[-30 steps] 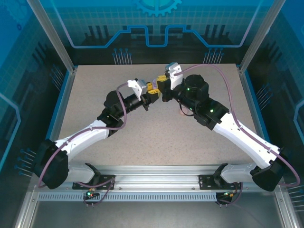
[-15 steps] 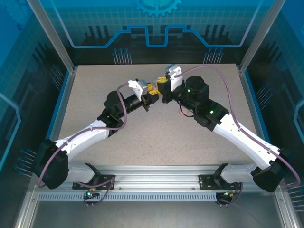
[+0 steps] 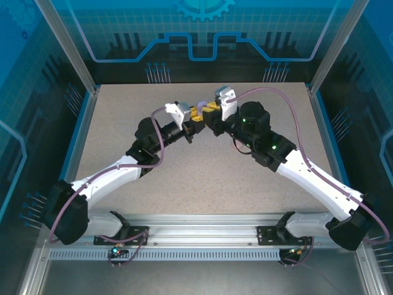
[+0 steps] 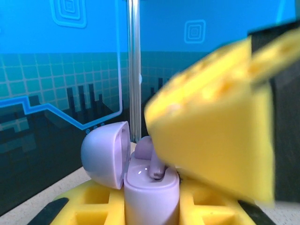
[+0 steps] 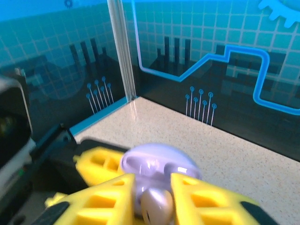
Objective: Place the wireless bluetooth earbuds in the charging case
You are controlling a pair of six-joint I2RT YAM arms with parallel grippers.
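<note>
1. Risk, misalignment: the lilac earbud (image 4: pixel 152 161) stands stem-down at the mouth of a well in the lilac charging case (image 4: pixel 151 194). If the stem is skewed to the well, pressing further would probably jam it or tip it onto the rim.
2. Risk, early release: if the right tool (image 5: pixel 152 190) has parted before the earbud seats, the earbud could drop to the desk (image 3: pixel 123 129).
3. Risk, lid: the open lid (image 4: pixel 104 153) stands near the right tool's yellow finger (image 4: pixel 211 136). A sideways drift could knock the lid shut or twist the case in its grip.
4. Left tool (image 3: pixel 195 115): narrow, clamped on the body of the case, which sits upright with its lid hinged back.
5. Right tool: narrow, its yellow fingers parting around the earbud, just above the case.
6. Pose: both arms reach forward and inward, so their forearms converge over the far centre of the desk. The wrists meet almost tip to tip, the right tool apparently slightly above the left.
</note>
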